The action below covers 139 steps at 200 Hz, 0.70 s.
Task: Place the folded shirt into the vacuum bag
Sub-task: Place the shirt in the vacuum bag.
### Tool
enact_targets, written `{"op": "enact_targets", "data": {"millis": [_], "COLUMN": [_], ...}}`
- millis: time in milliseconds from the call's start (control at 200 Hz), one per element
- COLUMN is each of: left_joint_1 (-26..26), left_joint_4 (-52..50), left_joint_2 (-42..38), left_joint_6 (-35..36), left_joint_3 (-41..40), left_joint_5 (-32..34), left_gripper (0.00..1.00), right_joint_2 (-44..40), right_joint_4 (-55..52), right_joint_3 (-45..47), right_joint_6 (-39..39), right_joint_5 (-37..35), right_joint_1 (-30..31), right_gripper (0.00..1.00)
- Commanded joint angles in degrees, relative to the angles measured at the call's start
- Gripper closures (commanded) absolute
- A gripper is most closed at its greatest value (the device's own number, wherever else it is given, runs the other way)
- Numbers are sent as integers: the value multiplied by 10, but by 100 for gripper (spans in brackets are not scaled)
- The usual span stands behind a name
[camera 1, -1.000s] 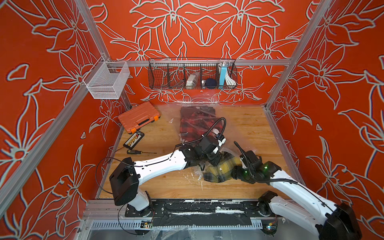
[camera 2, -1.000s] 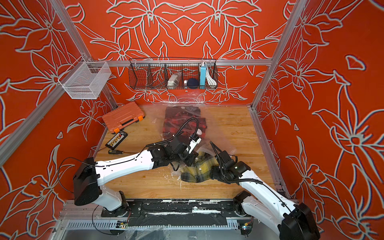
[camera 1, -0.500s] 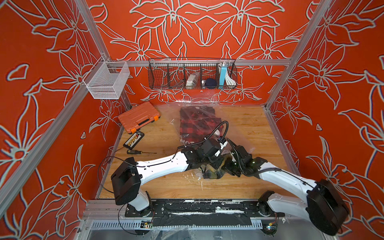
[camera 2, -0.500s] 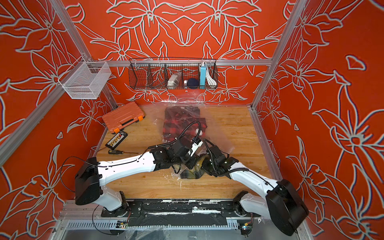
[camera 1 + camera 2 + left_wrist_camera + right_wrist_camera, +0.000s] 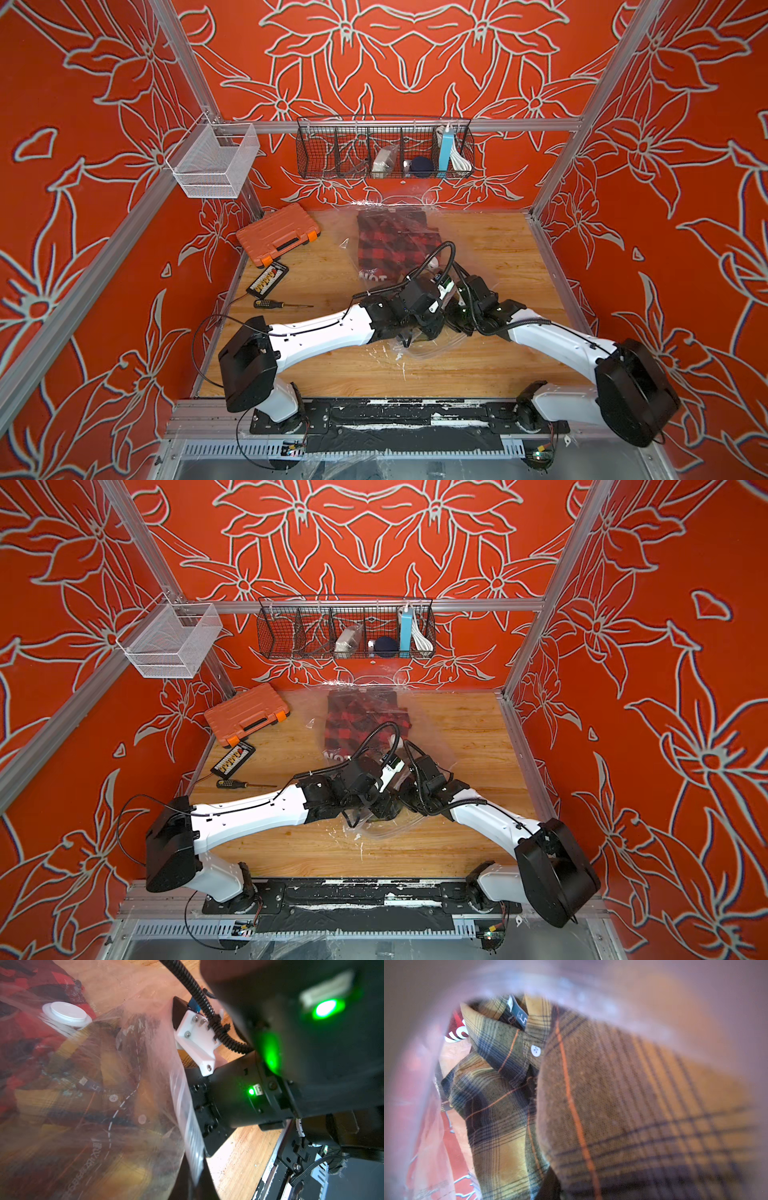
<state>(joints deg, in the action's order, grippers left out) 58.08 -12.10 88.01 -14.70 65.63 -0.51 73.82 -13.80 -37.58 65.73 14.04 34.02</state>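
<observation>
pinching the zip strip (image 5: 187, 1118) at the mouth of the vacuum bag (image 5: 145, 1059), the left gripper (image 5: 195, 1186) is closed on that edge and holds the film up off the table (image 5: 503, 253). the right gripper (image 5: 457, 316) reaches in just beside it, and the two wrists nearly touch. its fingers are buried under plastic and cloth, so i cannot tell whether they are together or apart.

straight ahead of the right gripper lies the folded yellow plaid shirt (image 5: 508, 1105). its collar and a white button are at the end farthest from the gripper. the shirt is past the bag's rim, with blurred film all round it. deeper in the bag lies a red checked shirt (image 5: 395, 245), with the white valve cap (image 5: 66, 1013) on the film over it.

on the right gripper's outer side, bare wood runs to the table's metal edge. on the left gripper's outer side a screwdriver (image 5: 282, 304), a bit holder (image 5: 268, 280) and an orange case (image 5: 276, 232) lie well apart from it, along the table's edge.
</observation>
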Motion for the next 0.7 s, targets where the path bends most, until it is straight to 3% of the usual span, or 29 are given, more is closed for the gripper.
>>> {"op": "enact_targets", "data": {"millis": [0, 245, 440, 545, 610, 691], "left_joint_1": [12, 36, 41, 38, 32, 25], "left_joint_4": [29, 25, 29, 14, 16, 22], "left_joint_2": [-20, -15, -30, -25, -25, -29], "left_joint_6": [-11, -20, -27, -19, -18, -23], "left_joint_3": [0, 5, -35, -43, -50, -58], "left_joint_5": [-41, -57, -29, -1, 6, 4], "left_gripper": [100, 100, 100, 100, 100, 98], "right_joint_2": [-1, 57, 121, 104, 84, 63], "right_joint_4": [35, 112, 162, 164, 159, 118], "right_joint_3": [25, 20, -42, -15, 8, 7], "right_joint_6": [5, 3, -4, 0, -8, -49], "right_joint_5": [-26, -46, -53, -51, -50, -23], "right_joint_1": [-1, -3, -4, -3, -4, -6], "right_gripper": [83, 87, 88, 86, 77, 54]}}
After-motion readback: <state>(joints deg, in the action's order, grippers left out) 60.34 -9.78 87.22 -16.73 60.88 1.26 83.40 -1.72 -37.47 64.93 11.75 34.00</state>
